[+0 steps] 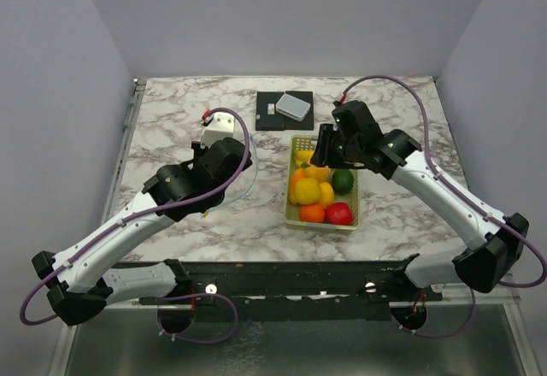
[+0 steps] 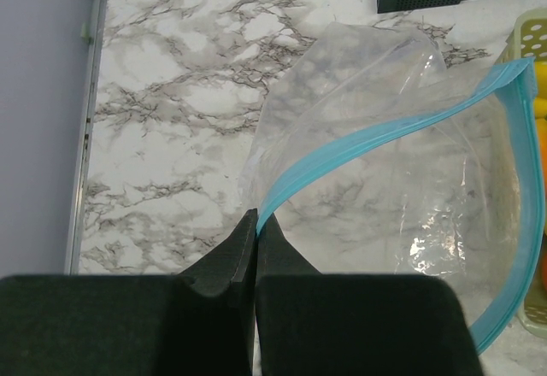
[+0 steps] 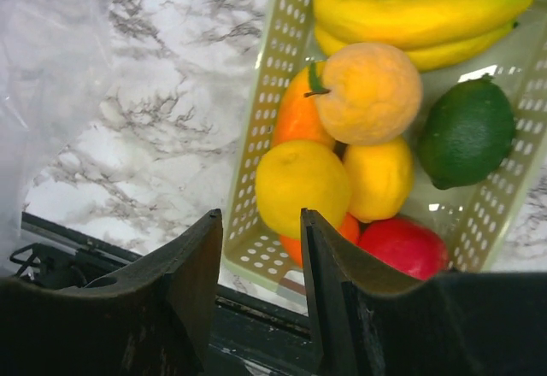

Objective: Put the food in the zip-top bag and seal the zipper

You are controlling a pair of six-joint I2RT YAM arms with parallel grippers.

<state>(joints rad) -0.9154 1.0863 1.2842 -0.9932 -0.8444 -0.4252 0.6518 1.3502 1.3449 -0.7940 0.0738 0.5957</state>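
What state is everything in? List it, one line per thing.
Clear crinkly plastic zip-top bag: empty, mouth gaping.
Light blue zipper strip: unsealed, pinched at one end by left jaws.
Small plastic toy fruits: all in basket.
Pale yellow-green slotted basket: upright, full.
Left jaws: shut on zipper strip.
Right jaws: open, empty, above basket.

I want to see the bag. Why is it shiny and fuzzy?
Left wrist view: the clear zip-top bag crinkles and throws white glare spots low down. Right wrist view: it is a pale, out-of-focus smear at the left edge. Top view: the left arm hides most of it.
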